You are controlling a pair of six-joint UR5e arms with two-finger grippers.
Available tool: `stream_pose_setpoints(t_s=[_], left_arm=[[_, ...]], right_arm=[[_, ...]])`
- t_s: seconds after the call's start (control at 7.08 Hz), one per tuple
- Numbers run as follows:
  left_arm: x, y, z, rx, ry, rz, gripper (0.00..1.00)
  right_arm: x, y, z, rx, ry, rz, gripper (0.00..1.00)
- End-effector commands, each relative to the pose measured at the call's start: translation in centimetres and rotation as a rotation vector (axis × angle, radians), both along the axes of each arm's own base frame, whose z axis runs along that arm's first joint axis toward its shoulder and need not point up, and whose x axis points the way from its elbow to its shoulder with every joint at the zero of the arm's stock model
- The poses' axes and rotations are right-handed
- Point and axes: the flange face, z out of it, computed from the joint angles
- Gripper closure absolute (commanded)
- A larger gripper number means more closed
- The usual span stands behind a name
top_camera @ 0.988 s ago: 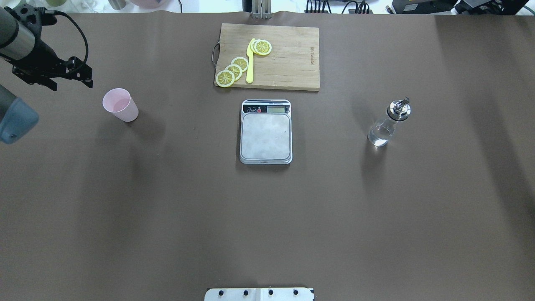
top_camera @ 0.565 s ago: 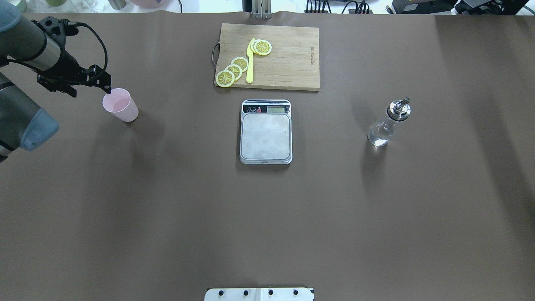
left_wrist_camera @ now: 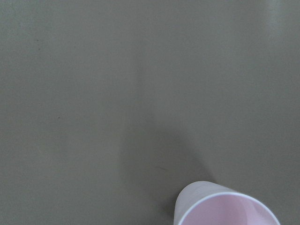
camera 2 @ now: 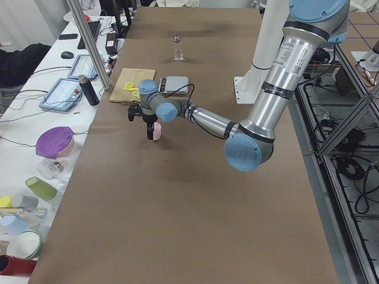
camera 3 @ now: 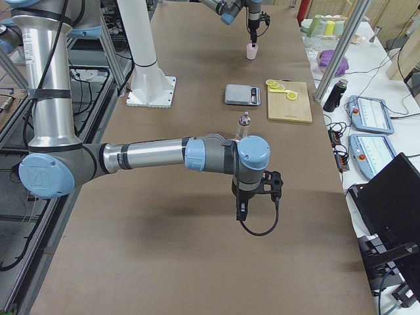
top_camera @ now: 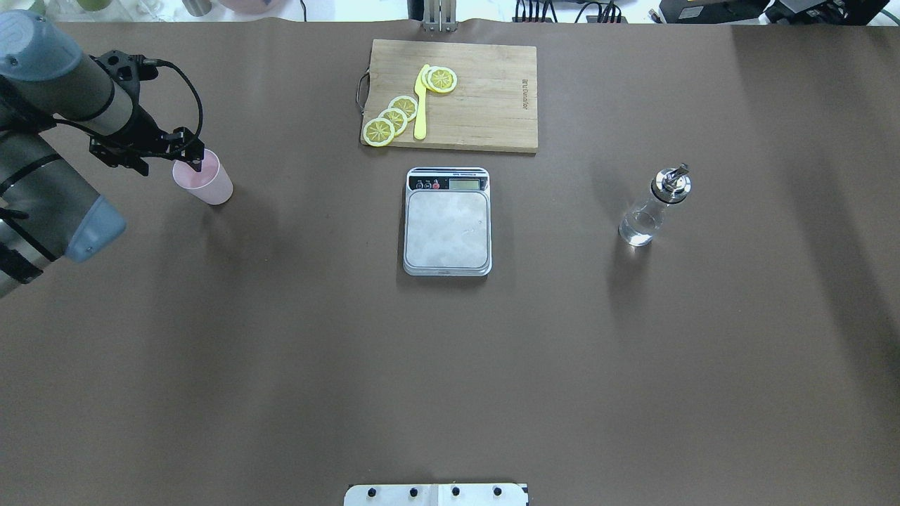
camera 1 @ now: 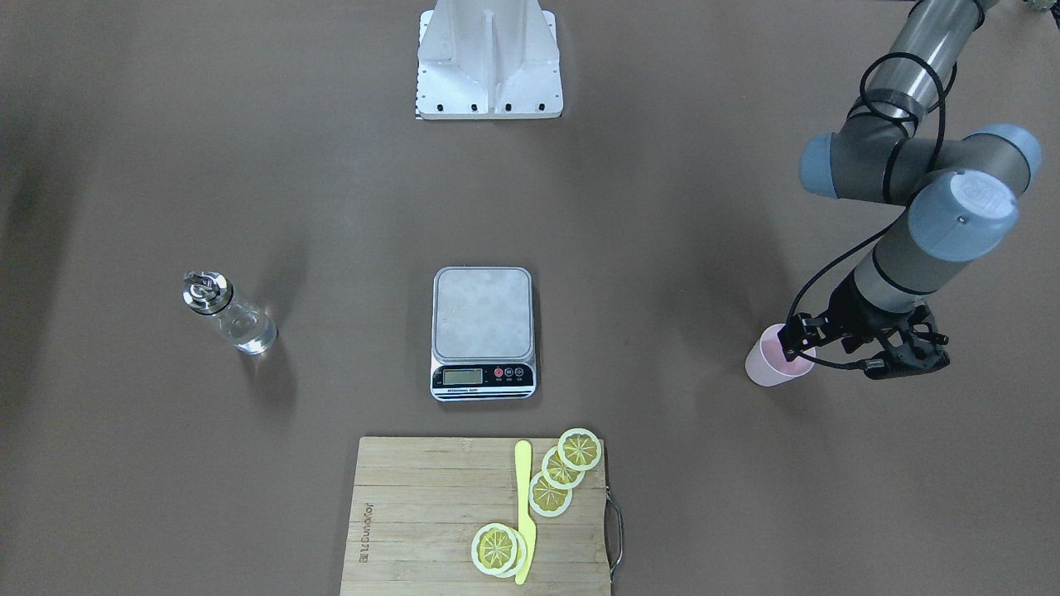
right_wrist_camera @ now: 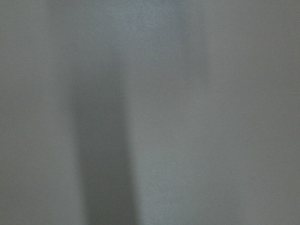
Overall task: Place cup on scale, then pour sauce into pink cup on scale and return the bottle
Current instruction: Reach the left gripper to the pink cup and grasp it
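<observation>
Cup [left_wrist_camera: 220, 206] cut off at wrist view's bottom edge, scale [top_camera: 447, 221] display unreadable, right hand [camera 3: 241, 211] grip unclear

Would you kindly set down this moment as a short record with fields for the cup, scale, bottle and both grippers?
cup: upright on the table, on the robot's left, off the scale
scale: table centre, platform bare
bottle: upright on the robot's right, untouched
left gripper: at the cup's rim, over its mouth; jaws unclear
right gripper: above bare table, away from bottle; jaws unclear
cutting board: beyond the scale, holding lemon slices and a yellow knife
</observation>
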Motion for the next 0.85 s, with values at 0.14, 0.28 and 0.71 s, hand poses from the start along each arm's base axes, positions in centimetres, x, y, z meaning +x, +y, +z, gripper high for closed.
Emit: stream_pose_setpoints(t_s=[0.14, 0.28, 0.71], left_arm=[[1.5, 0.7, -0.4, -0.027, 0.018, -0.017, 0.99], [1.6, 0.3, -1.6, -0.062, 0.038, -0.058, 1.0], [-0.6, -3.4, -7.8, -0.2, 0.06, -0.107, 1.0]], right_arm=[[0.0, 0.0, -0.3, 0.004, 0.0, 0.001, 0.0], [0.0, 0.0, -0.3, 0.005, -0.001, 0.001, 0.0], [-0.2, -0.8, -1.4, 0.018, -0.028, 0.003, 0.0]])
